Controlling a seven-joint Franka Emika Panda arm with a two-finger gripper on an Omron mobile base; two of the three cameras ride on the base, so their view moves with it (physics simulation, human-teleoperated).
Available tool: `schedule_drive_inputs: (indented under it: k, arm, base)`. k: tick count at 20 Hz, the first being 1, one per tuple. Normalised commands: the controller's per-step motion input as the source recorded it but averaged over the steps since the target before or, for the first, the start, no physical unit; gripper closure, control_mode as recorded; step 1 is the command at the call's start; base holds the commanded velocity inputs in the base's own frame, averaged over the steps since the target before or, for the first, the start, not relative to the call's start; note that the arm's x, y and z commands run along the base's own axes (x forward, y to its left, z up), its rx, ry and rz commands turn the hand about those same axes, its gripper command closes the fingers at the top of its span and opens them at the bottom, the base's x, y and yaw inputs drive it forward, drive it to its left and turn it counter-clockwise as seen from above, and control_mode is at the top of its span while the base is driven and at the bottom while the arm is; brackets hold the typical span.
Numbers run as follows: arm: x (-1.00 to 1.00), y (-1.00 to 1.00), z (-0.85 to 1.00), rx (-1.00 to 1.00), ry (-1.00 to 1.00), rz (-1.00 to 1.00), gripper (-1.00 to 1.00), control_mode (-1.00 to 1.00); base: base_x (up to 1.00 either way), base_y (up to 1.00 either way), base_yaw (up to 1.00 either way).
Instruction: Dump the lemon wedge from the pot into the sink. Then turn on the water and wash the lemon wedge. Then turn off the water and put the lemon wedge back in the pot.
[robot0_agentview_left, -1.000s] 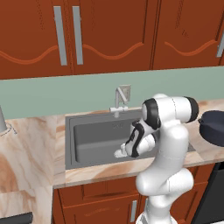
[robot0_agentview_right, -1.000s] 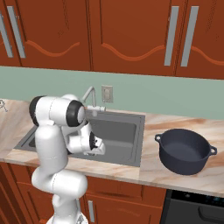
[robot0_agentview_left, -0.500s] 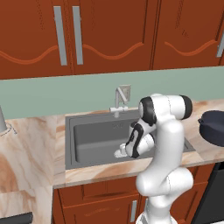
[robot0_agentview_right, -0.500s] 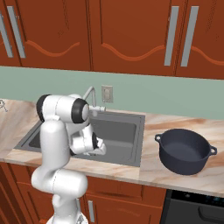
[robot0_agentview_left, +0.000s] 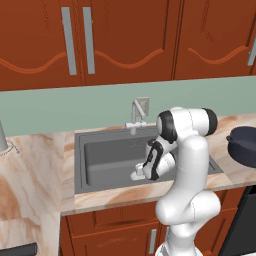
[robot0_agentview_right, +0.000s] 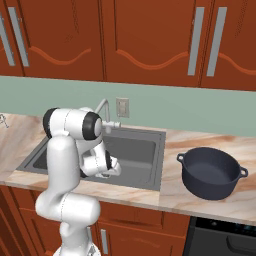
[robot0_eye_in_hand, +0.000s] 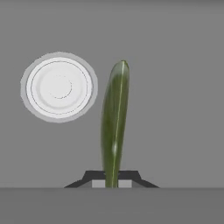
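Note:
The lemon wedge (robot0_eye_in_hand: 114, 118) is a long dark green sliver standing up from between my finger tips in the hand view. My gripper (robot0_eye_in_hand: 111, 183) is shut on its lower end. Behind it lies the dark grey floor of the sink (robot0_eye_in_hand: 175, 109), with the round silver-white drain (robot0_eye_in_hand: 59, 87) to the wedge's left. From the base cameras my gripper (robot0_agentview_left: 139, 172) (robot0_agentview_right: 107, 172) sits low inside the sink (robot0_agentview_left: 105, 150) (robot0_agentview_right: 140, 145), near its front wall. The dark navy pot (robot0_agentview_right: 210, 172) (robot0_agentview_left: 245, 145) stands on the counter right of the sink.
A small silver faucet (robot0_agentview_left: 136, 112) (robot0_agentview_right: 105, 107) rises at the sink's back edge, with no water showing. Marbled counter (robot0_agentview_left: 30, 165) runs to the left, and a dark appliance front (robot0_agentview_right: 225, 240) sits under the pot. Red-brown cabinets hang above.
The arm's upper links shifted slightly a second ago. Since then the hand has stayed low in the sink at about the same spot.

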Motion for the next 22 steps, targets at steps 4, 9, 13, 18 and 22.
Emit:
schedule_drive_inputs:
  k: [4,9,13,18,22]
  arm:
    - [0.27,0.0,-0.17,0.0,0.0,0.0,1.0,-1.0]
    - [0.21,0.0,-0.12,0.0,0.0,0.0,1.0,-1.0]
    - [0.08,0.0,-0.02,0.0,0.0,0.0,1.0,-1.0]
    - [0.06,0.0,-0.04,0.0,0.0,0.0,-1.0,-1.0]
    - [0.04,0.0,-0.02,0.0,0.0,0.0,-1.0,-1.0]
  base:
    - [0.0,0.0,0.0]
    - [0.0,0.0,0.0]
    - [0.0,0.0,0.0]
    - [0.0,0.0,0.0]
    - [0.0,0.0,0.0]
